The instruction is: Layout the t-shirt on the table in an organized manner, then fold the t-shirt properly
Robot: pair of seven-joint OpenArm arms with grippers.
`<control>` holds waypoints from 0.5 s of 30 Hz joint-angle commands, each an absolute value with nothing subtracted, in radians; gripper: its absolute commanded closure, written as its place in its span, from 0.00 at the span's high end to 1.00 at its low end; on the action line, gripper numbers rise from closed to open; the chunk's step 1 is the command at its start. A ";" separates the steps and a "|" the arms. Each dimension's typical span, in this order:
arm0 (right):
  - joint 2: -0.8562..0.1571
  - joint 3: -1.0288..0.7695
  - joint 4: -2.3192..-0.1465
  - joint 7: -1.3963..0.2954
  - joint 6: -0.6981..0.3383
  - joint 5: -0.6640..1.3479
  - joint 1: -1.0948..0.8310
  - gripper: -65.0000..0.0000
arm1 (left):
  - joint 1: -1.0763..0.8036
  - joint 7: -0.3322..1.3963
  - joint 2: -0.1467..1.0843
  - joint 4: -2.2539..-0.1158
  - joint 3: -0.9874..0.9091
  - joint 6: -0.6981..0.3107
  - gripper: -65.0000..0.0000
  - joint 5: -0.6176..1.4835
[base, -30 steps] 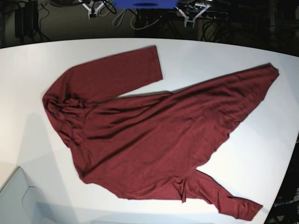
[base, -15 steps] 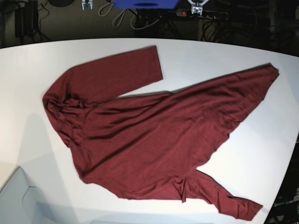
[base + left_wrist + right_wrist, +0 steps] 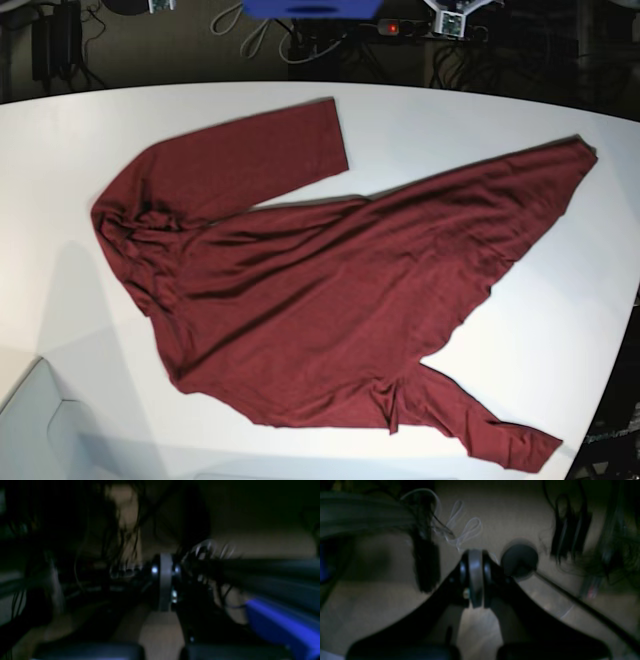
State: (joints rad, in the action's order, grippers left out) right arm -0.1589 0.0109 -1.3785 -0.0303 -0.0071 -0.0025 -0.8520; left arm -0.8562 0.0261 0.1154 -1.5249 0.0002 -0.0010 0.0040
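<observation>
The dark red t-shirt (image 3: 330, 290) lies spread and wrinkled on the white table (image 3: 60, 150). One sleeve (image 3: 260, 155) reaches toward the back, the other (image 3: 480, 430) runs to the front right edge, and the hem corner (image 3: 570, 155) points far right. The collar end is bunched at the left (image 3: 135, 235). Both grippers are off the table, over the dark floor behind it. My left gripper (image 3: 165, 565) is shut on nothing and shows at the base view's top right (image 3: 450, 20). My right gripper (image 3: 475, 562) is shut and empty too, at the top left (image 3: 160, 6).
Behind the table are a blue object (image 3: 310, 8), tangled cables (image 3: 290, 45) and a power strip with a red light (image 3: 392, 27). The table's curved edge runs down the right side (image 3: 625, 330). A pale grey surface sits at the front left corner (image 3: 40, 430).
Both grippers have pulled back and apart along the top edge of the base view. The t-shirt has not moved.
</observation>
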 commanded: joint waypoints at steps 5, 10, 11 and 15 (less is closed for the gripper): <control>-0.186 -0.004 -1.572 -0.010 -0.005 0.002 -0.941 0.00 | -0.938 0.008 0.117 -1.684 -0.001 0.005 0.00 0.001; -0.219 -0.004 -1.725 -0.012 -0.005 0.005 -0.993 0.00 | -1.004 0.008 0.117 -1.840 -0.001 0.005 0.00 0.001; -0.220 -0.005 -1.750 -0.012 -0.005 0.005 -1.000 0.00 | -1.015 0.008 0.117 -1.867 -0.002 0.005 0.00 -0.001; -0.214 -0.047 -1.876 -0.067 -0.005 0.005 -1.004 0.00 | -1.046 0.008 0.111 -1.965 -0.044 0.005 0.00 -0.001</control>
